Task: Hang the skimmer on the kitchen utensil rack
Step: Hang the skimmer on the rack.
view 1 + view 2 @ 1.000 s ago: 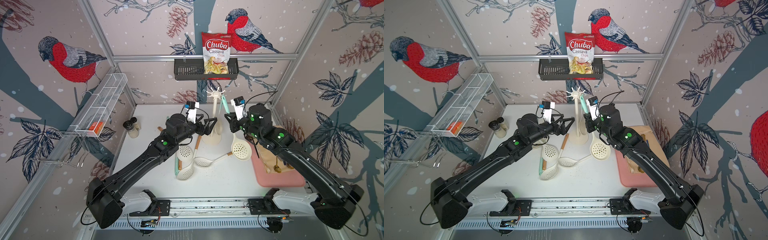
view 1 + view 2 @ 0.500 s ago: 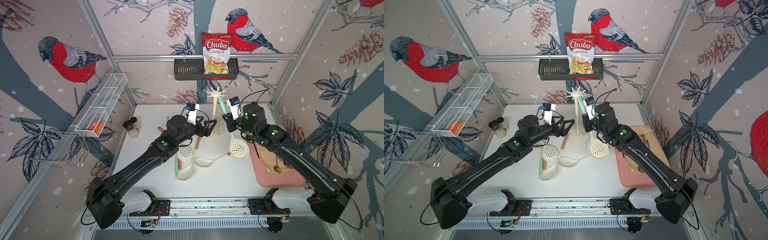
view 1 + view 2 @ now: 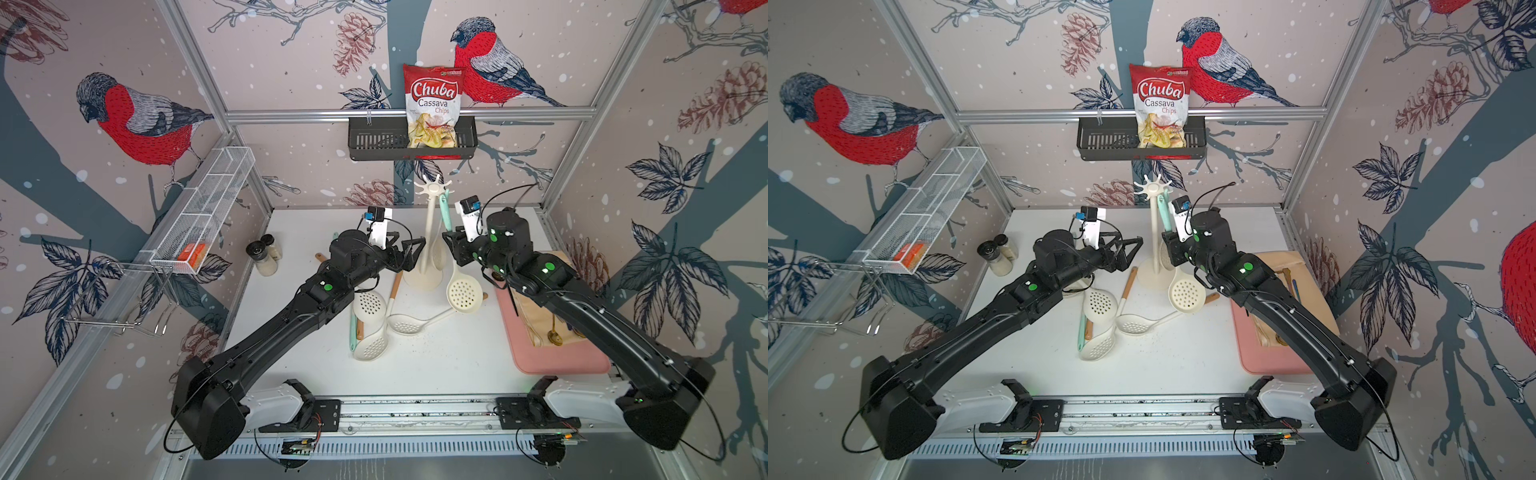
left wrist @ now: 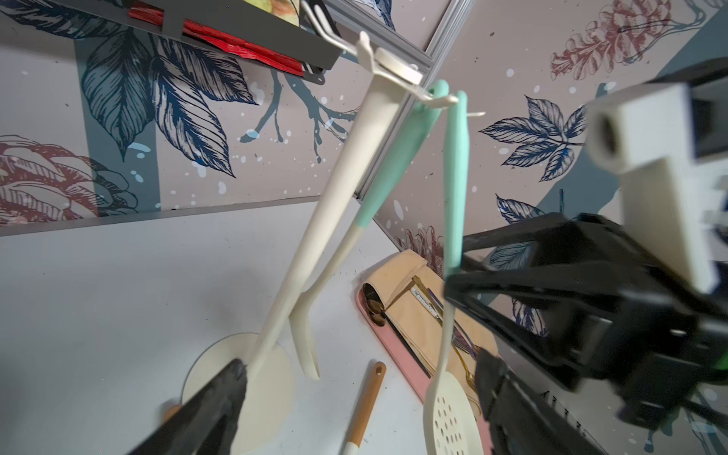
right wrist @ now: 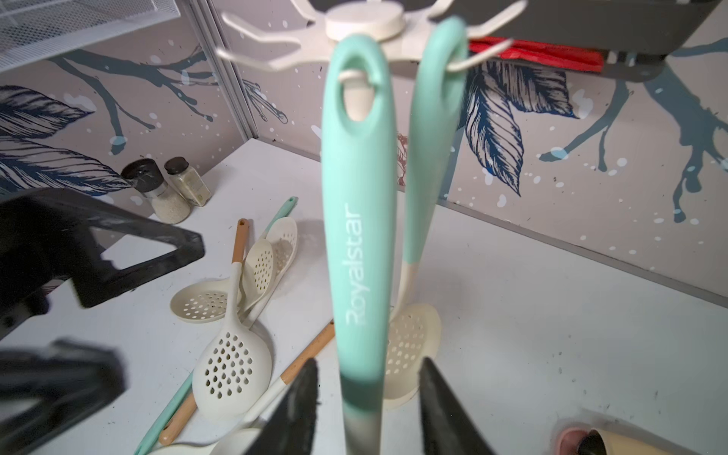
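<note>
The skimmer [image 5: 358, 236] hangs on the kitchen utensil rack [image 5: 364, 19], right pincer [image 5: 370, 364] open.
Only the right wrist view shows a hook arm [image 5: 356, 77] through the handle's eye, with a gap beside each finger (no contact). In a top view the skimmer [image 3: 463, 293] hangs at three o'clock of the pole [image 3: 430, 232], and the left pincer [image 3: 411, 252], spread wide, sits at nine.

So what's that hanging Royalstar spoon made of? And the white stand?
The skimmer: its mint handle looks like smooth matte plastic or silicone, given the soft sheen and printed white lettering. The cream part below looks like moulded plastic. The kitchen utensil rack: cream and matte. Its rounded hook arms suggest moulded plastic, though painted metal is possible.
</note>
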